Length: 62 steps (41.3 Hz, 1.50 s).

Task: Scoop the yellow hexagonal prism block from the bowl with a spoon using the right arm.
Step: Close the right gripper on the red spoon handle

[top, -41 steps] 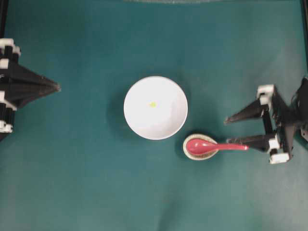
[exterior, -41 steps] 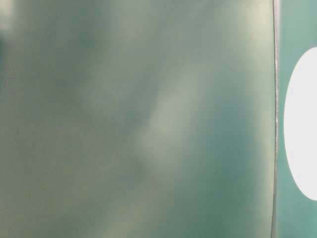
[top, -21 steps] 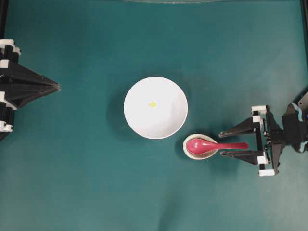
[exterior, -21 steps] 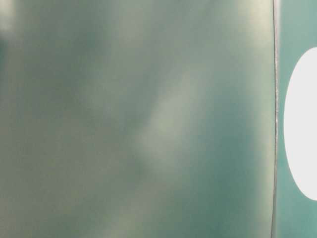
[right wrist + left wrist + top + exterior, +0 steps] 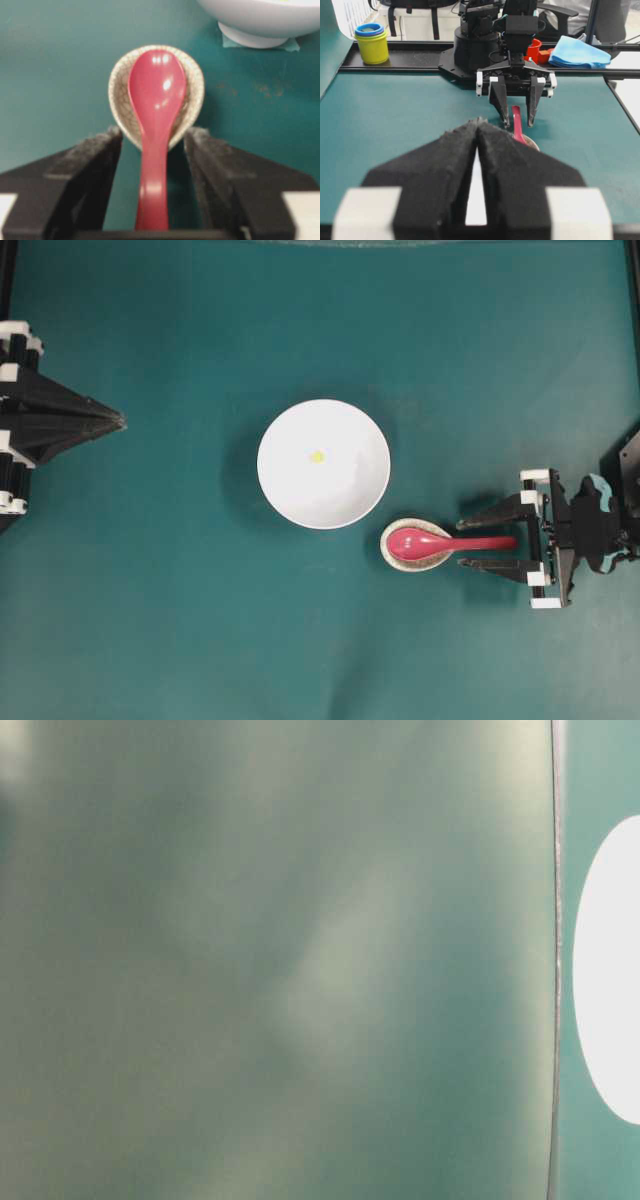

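While the right gripper [image 5: 464, 544] sits low over the green table [image 5: 180, 620], its two fingers [image 5: 85, 165] stand wide apart, one on each side of the spoon [image 5: 440, 542] handle, gaps visible on both sides, so nothing is clamped. In the right wrist view the handle runs straight down the middle between the foam-padded fingers, neither pad touching it. The spoon's scoop rests in the small speckled dish [image 5: 392, 552]; its handle sticks out past the dish rim toward the right arm [image 5: 590, 535], level with the gripper.

White bowl [image 5: 323, 463] is just beside the dish, up and to the left in the overhead view, rims close but apart as far as I can tell. Yellow hexagonal prism block [image 5: 317, 456] lies inside the bowl, near the centre, alone.

Left gripper [image 5: 118, 421] is at the far left edge of the table, well apart from the bowl, its fingers [image 5: 450, 165] pressed together with only a thin seam between them, holding nothing.

Left wrist view also shows, behind the table: yellow cup with blue rim [image 5: 371, 43], folded blue cloth [image 5: 579, 51], something red-orange [image 5: 536, 50] partly hidden by the right arm.

Table-level view is a blurred green wash; only a white curve of the bowl shows at its right edge.
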Each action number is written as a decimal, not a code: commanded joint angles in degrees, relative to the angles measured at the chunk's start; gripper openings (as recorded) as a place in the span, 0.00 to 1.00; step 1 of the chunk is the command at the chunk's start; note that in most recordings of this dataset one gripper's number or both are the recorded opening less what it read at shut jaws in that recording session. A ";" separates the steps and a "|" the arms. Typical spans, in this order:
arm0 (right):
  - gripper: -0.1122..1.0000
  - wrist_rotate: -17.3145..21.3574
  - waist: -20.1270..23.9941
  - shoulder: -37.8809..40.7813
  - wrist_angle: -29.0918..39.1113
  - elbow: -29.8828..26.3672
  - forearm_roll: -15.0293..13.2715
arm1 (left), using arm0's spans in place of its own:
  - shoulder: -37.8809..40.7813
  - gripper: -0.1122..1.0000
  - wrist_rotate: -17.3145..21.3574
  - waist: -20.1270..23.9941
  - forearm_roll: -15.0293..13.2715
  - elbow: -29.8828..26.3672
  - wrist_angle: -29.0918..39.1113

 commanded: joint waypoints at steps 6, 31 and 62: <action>0.63 0.09 0.62 -0.62 2.37 -0.44 0.18 | 0.53 0.16 0.09 -0.18 0.18 -1.32 -0.26; 0.58 0.09 0.70 -0.62 2.90 -0.44 0.53 | 0.44 0.16 0.18 -0.18 0.18 -1.41 -0.26; 0.55 -0.09 0.70 -0.53 2.90 -0.53 1.85 | 0.44 0.16 0.18 -0.18 0.18 -1.32 -0.26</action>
